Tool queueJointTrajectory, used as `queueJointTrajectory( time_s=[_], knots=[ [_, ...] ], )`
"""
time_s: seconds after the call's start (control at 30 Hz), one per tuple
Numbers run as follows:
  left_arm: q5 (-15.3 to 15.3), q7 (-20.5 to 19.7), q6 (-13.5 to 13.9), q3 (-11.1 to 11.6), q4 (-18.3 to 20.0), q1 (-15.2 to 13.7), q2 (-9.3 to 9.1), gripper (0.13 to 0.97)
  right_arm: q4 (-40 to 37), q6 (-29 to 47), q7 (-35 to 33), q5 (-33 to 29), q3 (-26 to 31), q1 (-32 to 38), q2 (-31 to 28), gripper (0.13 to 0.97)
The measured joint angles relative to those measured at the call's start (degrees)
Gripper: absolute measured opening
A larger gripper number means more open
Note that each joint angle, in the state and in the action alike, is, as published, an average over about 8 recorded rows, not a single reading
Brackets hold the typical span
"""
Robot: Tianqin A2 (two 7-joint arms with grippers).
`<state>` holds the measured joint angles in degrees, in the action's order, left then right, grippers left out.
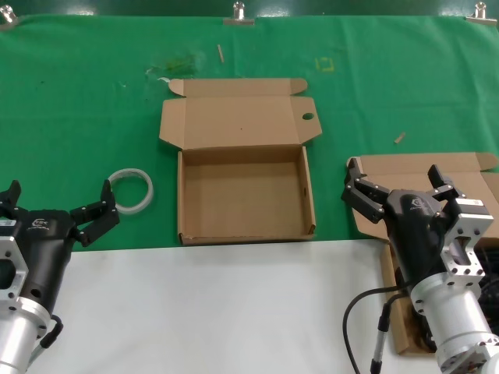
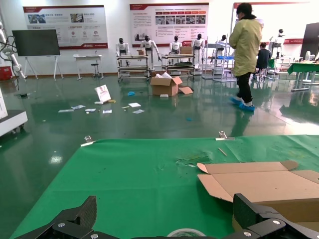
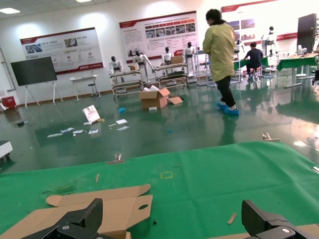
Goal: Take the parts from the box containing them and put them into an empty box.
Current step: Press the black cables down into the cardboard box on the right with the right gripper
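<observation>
The empty box (image 1: pixel 309 187) lies open in the middle of the green cloth, its lid folded back with a small round hole in the right flap; it also shows in the left wrist view (image 2: pixel 264 186) and the right wrist view (image 3: pixel 89 209). The box containing them (image 1: pixel 421 167) sits at the right, largely covered by my right arm; the parts are hidden behind that arm. My right gripper (image 1: pixel 396 175) hovers open over that box's lid (image 3: pixel 173 211). My left gripper (image 1: pixel 62 199) stands open at the left, beside the empty box (image 2: pixel 167 209). Neither holds anything.
A white ring (image 1: pixel 131 189) lies on the cloth just beyond my left gripper, and shows low in the left wrist view (image 2: pixel 186 232). A small wood chip (image 1: pixel 399 138) lies near the right box. The white table front (image 1: pixel 195 312) spans the near side.
</observation>
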<state>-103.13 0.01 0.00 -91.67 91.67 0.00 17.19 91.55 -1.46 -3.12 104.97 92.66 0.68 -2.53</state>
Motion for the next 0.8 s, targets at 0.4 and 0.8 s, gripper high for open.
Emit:
queueJointTrajectory(
  time_s=[0.4, 0.8],
  knots=[
    [0.0, 0.0, 0.0, 0.0, 0.0, 0.0, 0.0, 0.965, 0.0, 0.0, 0.0, 0.0, 0.0, 0.0, 0.0, 0.966],
    [0.0, -0.01, 0.0, 0.0, 0.0, 0.0, 0.0, 0.965, 0.45, -21.65, -20.75, 18.74, 10.03, 1.3, -0.08, 0.966]
  ],
)
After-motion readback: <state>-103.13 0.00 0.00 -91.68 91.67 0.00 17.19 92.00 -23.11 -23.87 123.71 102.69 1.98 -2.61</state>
